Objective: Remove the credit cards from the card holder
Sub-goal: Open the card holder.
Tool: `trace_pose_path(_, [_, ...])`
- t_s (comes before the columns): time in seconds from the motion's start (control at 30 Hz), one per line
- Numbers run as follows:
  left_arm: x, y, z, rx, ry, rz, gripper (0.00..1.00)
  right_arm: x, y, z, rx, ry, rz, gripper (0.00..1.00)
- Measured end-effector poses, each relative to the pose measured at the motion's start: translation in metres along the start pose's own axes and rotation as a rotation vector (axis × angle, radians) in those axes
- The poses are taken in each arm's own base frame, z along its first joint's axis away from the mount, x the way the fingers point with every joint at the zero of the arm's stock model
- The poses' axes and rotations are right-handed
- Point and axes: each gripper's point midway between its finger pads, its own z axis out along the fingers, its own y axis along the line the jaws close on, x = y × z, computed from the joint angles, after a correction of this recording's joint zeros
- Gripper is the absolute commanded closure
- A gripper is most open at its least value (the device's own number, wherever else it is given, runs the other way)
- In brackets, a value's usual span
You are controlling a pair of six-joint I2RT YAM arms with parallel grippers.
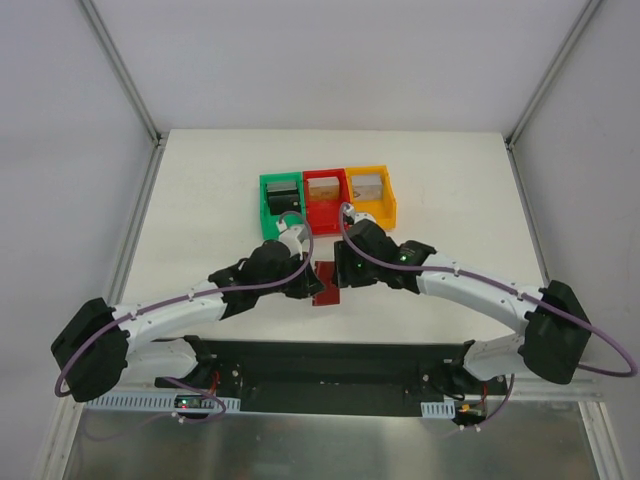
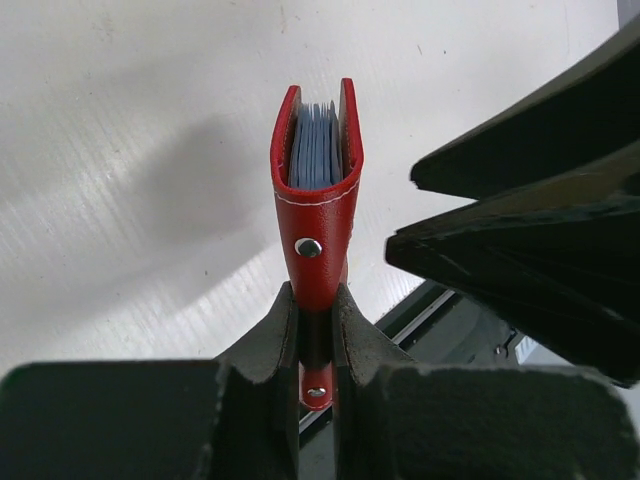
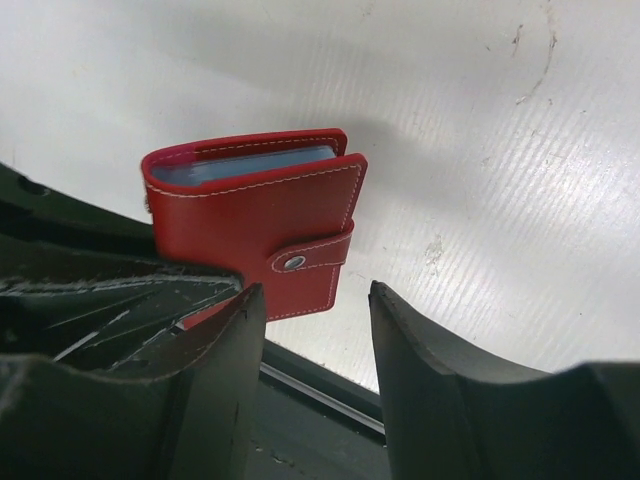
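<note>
Top external: both arms reach in to the middle of the white table (image 1: 200, 200), heads almost meeting. The card holder (image 1: 327, 288) sits between the left gripper (image 1: 306, 284) and the right gripper (image 1: 341, 274), on the near side of a row of bins: green bin (image 1: 281, 203), red bin (image 1: 323, 198), orange bin (image 1: 370, 192). It is near them but apart. Jaws too small to read from up here. Left wrist: left gripper (image 2: 315, 297) pinched tight on the holder's near end, one finger flat against each cover. Card holder (image 2: 318, 215) seen edge-on, sticking straight out from the fingers, covers closed together, a metal stud facing the camera. Credit cards (image 2: 316, 150) show as a blue-grey stack between the covers at the far end, all inside. Right gripper's dark body sits just beside it on the right; no contact visible. Right wrist: right gripper (image 3: 316, 290) jaws spread, nothing between them. Holder lies just beyond the fingertips, its lower corner by the finger on the picture's left; cannot tell if they touch. Snap tab (image 3: 312, 255) fastened across the cover. Pale blue card edges run along the top between the covers. Left gripper is the dark mass on the holder's left side.
</note>
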Motion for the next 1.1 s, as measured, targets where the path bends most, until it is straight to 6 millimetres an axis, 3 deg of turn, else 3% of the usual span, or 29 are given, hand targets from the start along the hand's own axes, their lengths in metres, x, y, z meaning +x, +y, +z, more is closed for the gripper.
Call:
trace_pose_path(0.5, [-0.006,-0.011,-0.004,0.026,-0.015,0.012,1.0,0.0,0.006,0.009,-0.002,0.012,-0.005,0.5])
trace_pose_path(0.8, [-0.004,-0.005,-0.003,-0.001,-0.013,0.015,1.0,-0.002,0.011,0.016,0.01,0.03,-0.011,0.59])
trace_pose_path(1.1, [0.0,-0.002,-0.006,-0.02,0.003,0.017,1.0,0.005,0.008,0.024,0.041,0.068,-0.018,0.62])
